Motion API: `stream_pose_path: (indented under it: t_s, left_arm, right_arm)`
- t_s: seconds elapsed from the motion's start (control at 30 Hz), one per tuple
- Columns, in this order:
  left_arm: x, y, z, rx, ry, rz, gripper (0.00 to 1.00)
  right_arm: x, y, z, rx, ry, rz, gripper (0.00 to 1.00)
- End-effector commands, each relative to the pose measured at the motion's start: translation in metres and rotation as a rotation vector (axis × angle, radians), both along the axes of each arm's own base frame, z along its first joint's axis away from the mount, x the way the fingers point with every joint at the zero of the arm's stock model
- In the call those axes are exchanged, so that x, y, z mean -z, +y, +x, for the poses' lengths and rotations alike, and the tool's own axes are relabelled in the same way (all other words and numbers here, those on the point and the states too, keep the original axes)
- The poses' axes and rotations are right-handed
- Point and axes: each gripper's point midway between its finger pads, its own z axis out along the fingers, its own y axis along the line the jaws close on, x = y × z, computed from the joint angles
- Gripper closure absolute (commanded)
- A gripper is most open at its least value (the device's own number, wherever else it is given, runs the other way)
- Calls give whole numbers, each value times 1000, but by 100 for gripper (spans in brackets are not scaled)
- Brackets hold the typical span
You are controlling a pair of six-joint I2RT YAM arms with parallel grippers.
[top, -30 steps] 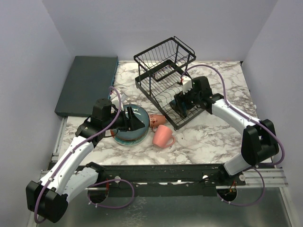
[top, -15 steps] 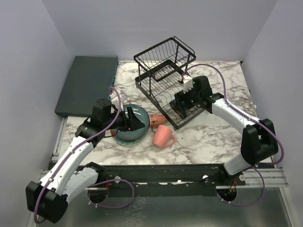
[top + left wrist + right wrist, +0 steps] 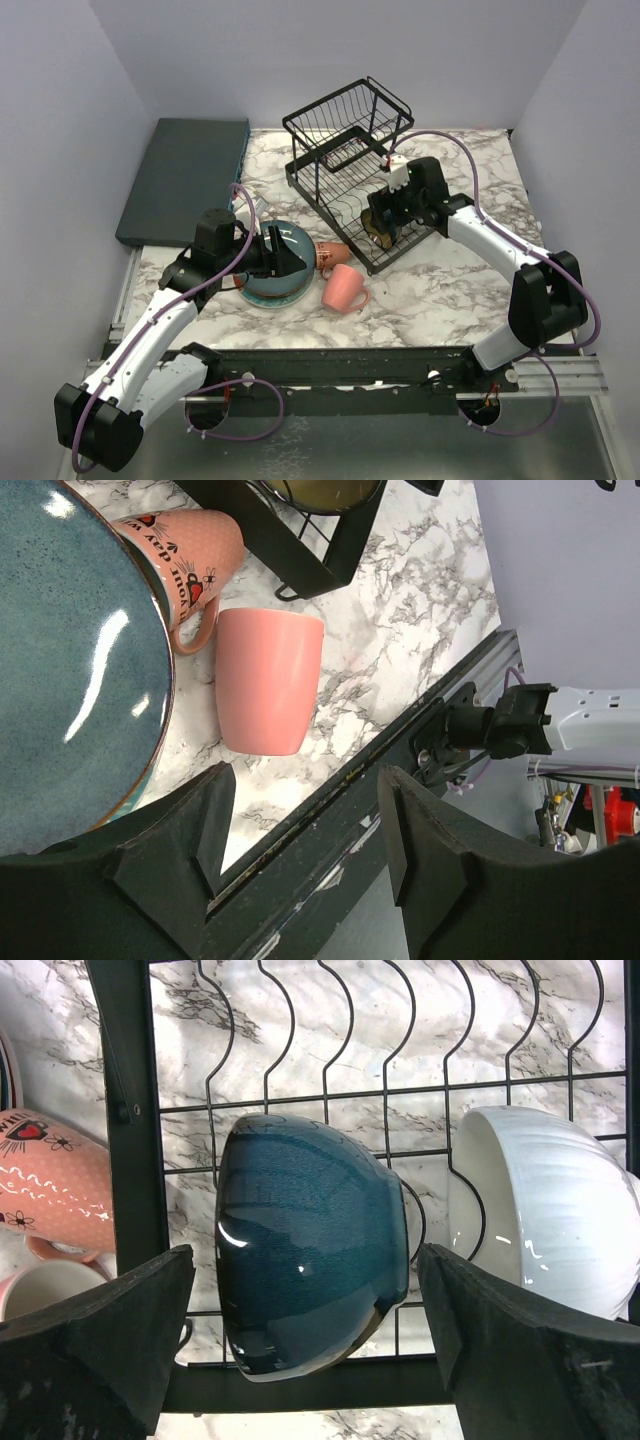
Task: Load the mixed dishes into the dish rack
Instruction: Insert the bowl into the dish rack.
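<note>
Only "day" is readable on the printed mug (image 3: 185, 555), which lies on its side. The dark bowl (image 3: 300, 1210) stands on edge in the dish rack (image 3: 345, 150) toward the surface's (image 3: 450, 290) far edge, mouth facing that mug. The left end effector (image 3: 305, 780) is spread open. The right end effector (image 3: 305, 1260) is open too, straddling the bowl.

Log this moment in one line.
right gripper: open, straddling dark bowl in rack base | white bowl: racked beside it | left gripper: open, by teal plate | plain mug, printed mug: on table
</note>
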Motion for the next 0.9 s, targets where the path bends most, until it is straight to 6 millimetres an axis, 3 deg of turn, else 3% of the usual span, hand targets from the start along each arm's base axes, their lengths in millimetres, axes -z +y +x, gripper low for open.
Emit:
stream_pose_path:
  t_s: [0.0,0.4,0.87]
  left_arm:
    - [-2,2,1,-6,-15,16,35]
    - [1,3,2,-12,-12,26,33]
    - [5,6,4,-26,-6,43,27]
  right_arm:
    - [-6,1,6,15,-11,-7,1]
    - [-40,2,6,31,-72,41,0]
    - [-104,6,-11,40,-139,165,1]
